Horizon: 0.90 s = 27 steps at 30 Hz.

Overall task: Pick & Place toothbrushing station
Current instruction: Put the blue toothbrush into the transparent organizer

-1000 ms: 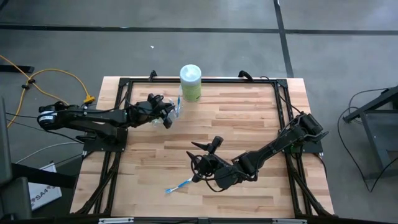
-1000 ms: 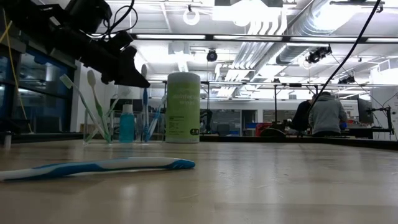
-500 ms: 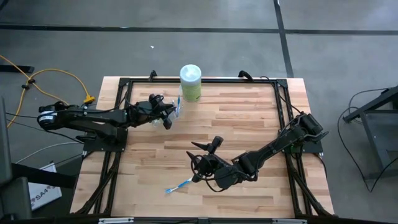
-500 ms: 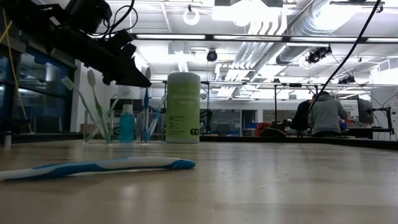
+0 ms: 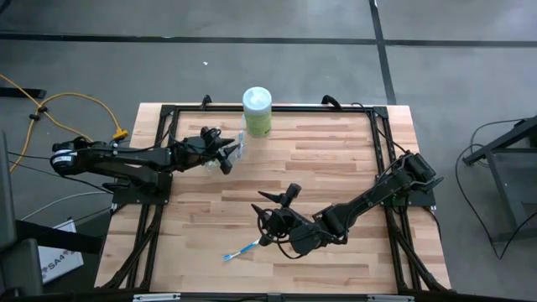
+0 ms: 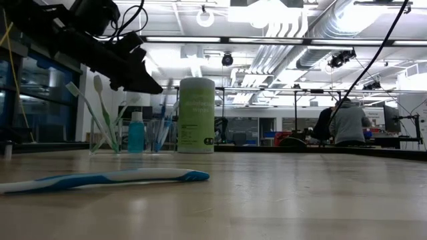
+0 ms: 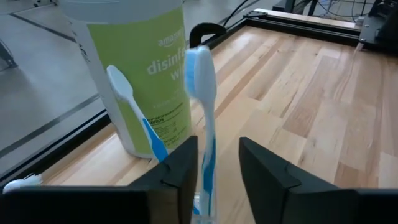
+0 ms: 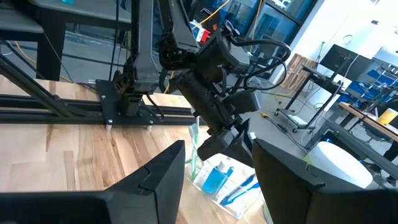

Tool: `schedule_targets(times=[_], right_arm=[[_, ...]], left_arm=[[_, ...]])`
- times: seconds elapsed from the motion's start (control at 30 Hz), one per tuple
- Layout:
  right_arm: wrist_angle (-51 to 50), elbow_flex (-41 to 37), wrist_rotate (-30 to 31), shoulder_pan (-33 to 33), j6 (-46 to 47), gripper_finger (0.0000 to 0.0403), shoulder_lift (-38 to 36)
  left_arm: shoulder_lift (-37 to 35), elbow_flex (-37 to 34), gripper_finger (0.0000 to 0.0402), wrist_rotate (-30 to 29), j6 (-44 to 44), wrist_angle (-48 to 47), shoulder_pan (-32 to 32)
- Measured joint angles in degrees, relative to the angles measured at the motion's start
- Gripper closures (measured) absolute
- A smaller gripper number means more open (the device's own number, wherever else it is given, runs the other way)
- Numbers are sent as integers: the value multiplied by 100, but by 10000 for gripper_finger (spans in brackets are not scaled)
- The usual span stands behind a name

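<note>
A clear cup [image 6: 133, 137] stands on its base at the table's far left and holds several white toothbrushes with blue or green accents [image 6: 100, 113]. It also shows in the right wrist view [image 8: 217, 180]. My left gripper [image 7: 217, 162] is open just above the cup [image 5: 228, 155]. A blue-and-white toothbrush [image 7: 204, 93] stands upright between its fingers, close to one of them. Another blue-and-white toothbrush [image 5: 242, 249] lies flat near the table's front and also shows in the low view [image 6: 100, 179]. My right gripper [image 5: 278, 195] is open and empty, just beyond that toothbrush, pointing toward the cup. My left gripper has its fingers on either side of the upright toothbrush's handle [image 7: 208, 155], coming from the table's left. The gap is wider than the handle. I cannot tell whether the nearer finger [image 7: 180, 168] touches it.
A tall wipes canister with a green label and pale lid [image 5: 258, 111] stands right beside the cup at the far edge. A black frame [image 5: 277, 107] runs around the table's edges. A person [image 6: 347, 123] sits far behind the table.
In the low view, the blue toothbrush that stood upright under my left gripper now stands lower in the cup, leaning a little toward the canister. Both arms have kept still.
</note>
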Motion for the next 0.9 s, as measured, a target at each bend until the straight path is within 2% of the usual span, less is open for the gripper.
schedule_targets(times=[0.2,0.43,0.57,0.63,0.73,0.8,0.9], right_arm=[[0,2,-169,0,0,223,-2],[-6,0,-169,0,59,223,-4],[-377,2,-357,-46,739,223,-9],[-905,2,-739,-117,1389,223,-9],[-1741,2,-1632,-299,2281,223,-3],[-1928,2,-2223,-421,2467,223,66],[-2004,-7,-3066,-533,2228,223,111]], left_arm=[[0,-1,247,7,-45,0,2],[0,-2,243,17,-50,0,-250],[-54,0,243,24,-66,8,-622],[-147,-1,243,124,-93,-1,-881],[-364,0,243,454,-106,9,-1338],[-518,0,243,597,-106,2,-1689],[-724,0,243,609,-106,3,-2257]])
